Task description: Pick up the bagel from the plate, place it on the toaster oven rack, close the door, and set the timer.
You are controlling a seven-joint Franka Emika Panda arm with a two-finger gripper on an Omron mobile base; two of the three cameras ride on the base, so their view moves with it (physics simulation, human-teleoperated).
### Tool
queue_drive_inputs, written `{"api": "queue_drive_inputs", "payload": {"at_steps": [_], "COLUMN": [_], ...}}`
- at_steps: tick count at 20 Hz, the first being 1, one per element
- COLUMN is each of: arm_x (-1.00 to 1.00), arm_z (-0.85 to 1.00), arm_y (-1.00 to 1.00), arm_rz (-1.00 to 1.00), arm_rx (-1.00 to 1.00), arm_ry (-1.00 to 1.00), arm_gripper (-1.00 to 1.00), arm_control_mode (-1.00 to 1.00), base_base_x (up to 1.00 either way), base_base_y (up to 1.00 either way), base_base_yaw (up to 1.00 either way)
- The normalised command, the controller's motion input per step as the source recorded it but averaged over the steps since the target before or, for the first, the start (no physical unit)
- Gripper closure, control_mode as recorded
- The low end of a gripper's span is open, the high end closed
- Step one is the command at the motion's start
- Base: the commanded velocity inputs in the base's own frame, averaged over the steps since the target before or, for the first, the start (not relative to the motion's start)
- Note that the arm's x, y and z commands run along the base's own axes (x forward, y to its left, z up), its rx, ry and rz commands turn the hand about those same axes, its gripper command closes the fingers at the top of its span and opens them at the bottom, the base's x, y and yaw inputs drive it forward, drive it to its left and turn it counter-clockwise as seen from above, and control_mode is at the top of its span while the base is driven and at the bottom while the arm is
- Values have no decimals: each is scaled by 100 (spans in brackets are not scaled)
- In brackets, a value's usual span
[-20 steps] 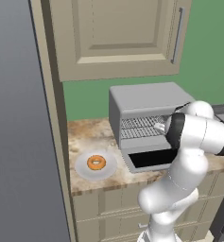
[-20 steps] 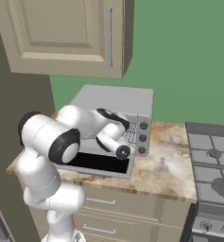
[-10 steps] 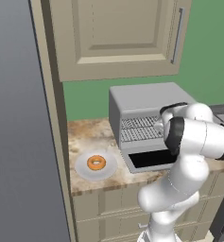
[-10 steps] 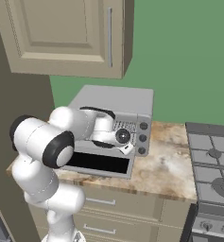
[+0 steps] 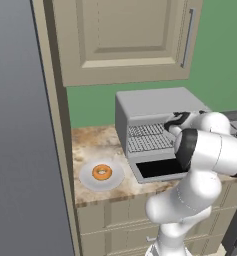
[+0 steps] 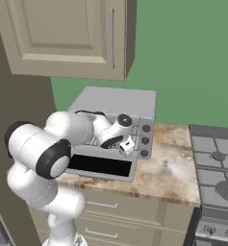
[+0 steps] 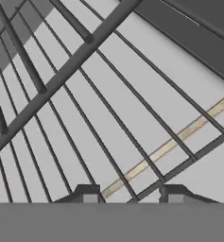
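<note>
The orange-brown bagel (image 5: 102, 172) lies in the middle of the pale plate (image 5: 86, 180) on the counter, left of the toaster oven. The door (image 5: 157, 170) (image 6: 101, 166) hangs open and flat in front of the oven. Inside is the silver wire toaster oven rack (image 5: 150, 137) (image 6: 93, 140) (image 7: 108, 118). My gripper (image 6: 106, 142) (image 7: 131, 197) reaches into the oven mouth just above the rack's front edge. Its jaws are apart and hold nothing. The rack's front bar runs between the tips in the hand view. The bagel is well to the gripper's left.
The oven's knobs (image 6: 145, 141) sit in a column on its right face. A beige wall cabinet (image 5: 125, 40) hangs above. A tall grey panel (image 5: 20, 125) borders the counter's left end, and a stove (image 6: 216, 173) stands at the right.
The arm's elbow has sunk a little while the hand stayed at the oven mouth over the rack. Bagel, plate and door have not moved.
</note>
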Motion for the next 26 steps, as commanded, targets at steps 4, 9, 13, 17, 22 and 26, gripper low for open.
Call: {"api": "queue_drive_inputs", "payload": {"at_steps": [4, 9, 13, 17, 22, 26], "arm_x": [-67, -85, -97, -100, -100, -100], "arm_z": [-79, -89, -97, -99, -98, -100], "arm_y": [-8, -13, -16, -22, -28, -31], "arm_rz": [-2, -2, -2, -1, 0, -2], "arm_rx": [-4, -4, -4, -4, -2, -1], "arm_ry": [30, 25, 20, 12, 2, 0], "arm_gripper": [100, 100, 100, 100, 100, 100], "arm_control_mode": [-100, -100, -100, -100, -100, -100], "base_base_x": [0, 0, 0, 0, 0, 0], "base_base_y": [0, 0, 0, 0, 0, 0], "base_base_yaw": [0, 0, 0, 0, 0, 0]}}
